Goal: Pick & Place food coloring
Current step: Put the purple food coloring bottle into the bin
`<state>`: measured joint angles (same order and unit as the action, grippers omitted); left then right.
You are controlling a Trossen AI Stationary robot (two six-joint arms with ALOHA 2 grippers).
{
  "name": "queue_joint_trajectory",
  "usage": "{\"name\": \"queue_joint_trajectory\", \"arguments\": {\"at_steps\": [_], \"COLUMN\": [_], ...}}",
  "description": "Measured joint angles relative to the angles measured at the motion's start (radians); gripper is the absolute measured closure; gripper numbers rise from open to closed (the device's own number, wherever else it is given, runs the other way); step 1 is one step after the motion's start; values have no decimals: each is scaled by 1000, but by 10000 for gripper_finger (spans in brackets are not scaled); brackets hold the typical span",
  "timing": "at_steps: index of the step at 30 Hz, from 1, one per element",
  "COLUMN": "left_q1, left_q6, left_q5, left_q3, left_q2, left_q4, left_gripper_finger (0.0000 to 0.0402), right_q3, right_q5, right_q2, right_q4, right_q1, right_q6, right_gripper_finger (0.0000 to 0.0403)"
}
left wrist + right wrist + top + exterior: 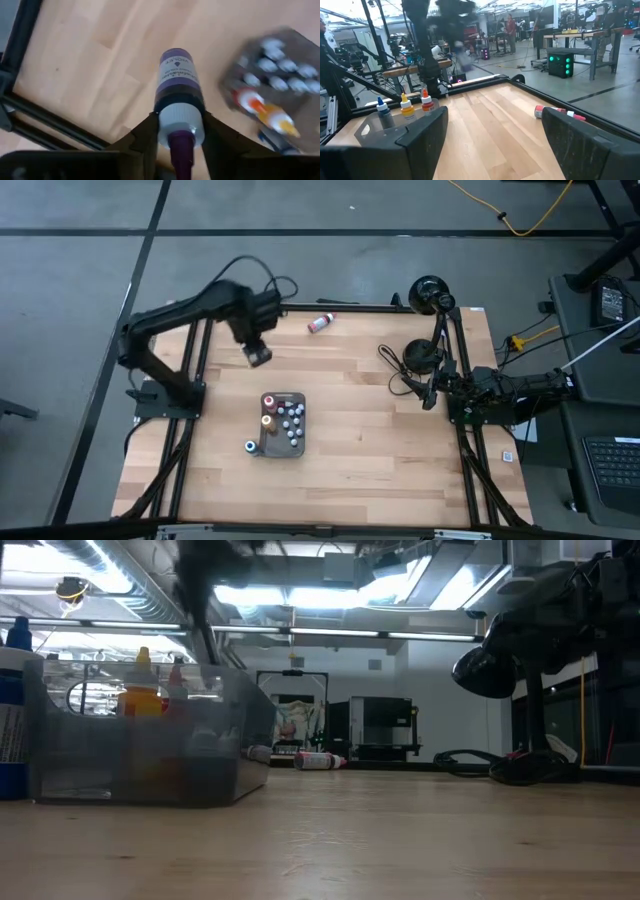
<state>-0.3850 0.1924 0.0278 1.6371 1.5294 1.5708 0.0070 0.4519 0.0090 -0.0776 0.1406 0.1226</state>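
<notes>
My left gripper hangs above the table, left of and beyond the dark tray, shut on a violet food coloring bottle with a white label. The tray holds several small bottles, among them a red-capped one and an orange one. A blue-capped bottle stands on the table at the tray's near left corner. A red and white bottle lies on its side near the far edge. My right gripper waits open at the table's right edge. My left gripper pinches the violet bottle at its white collar, just below the purple nozzle, between its two fingers. The fingers come from above, pointing down. The bottle hangs upright below them, base down, lifted clear of the table.
A black lamp head and coiled cables sit at the far right of the table. A black frame rail runs along the table's left edge. Bare wood lies between the tray and the right arm.
</notes>
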Motion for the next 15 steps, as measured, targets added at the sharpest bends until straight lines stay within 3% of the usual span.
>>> {"name": "queue_joint_trajectory", "arguments": {"at_steps": [6,15], "left_q1": [251,548], "left_q6": [115,207], "left_q5": [-39,-61], "left_q3": [0,32], "left_q2": [-76,-25], "left_q4": [-7,-147], "left_gripper_finger": [284,284], "right_q3": [0,0], "right_q5": [0,0], "right_q2": [0,0], "right_q4": [0,0], "right_q1": [0,0], "right_q6": [0,0], "right_gripper_finger": [80,80]}}
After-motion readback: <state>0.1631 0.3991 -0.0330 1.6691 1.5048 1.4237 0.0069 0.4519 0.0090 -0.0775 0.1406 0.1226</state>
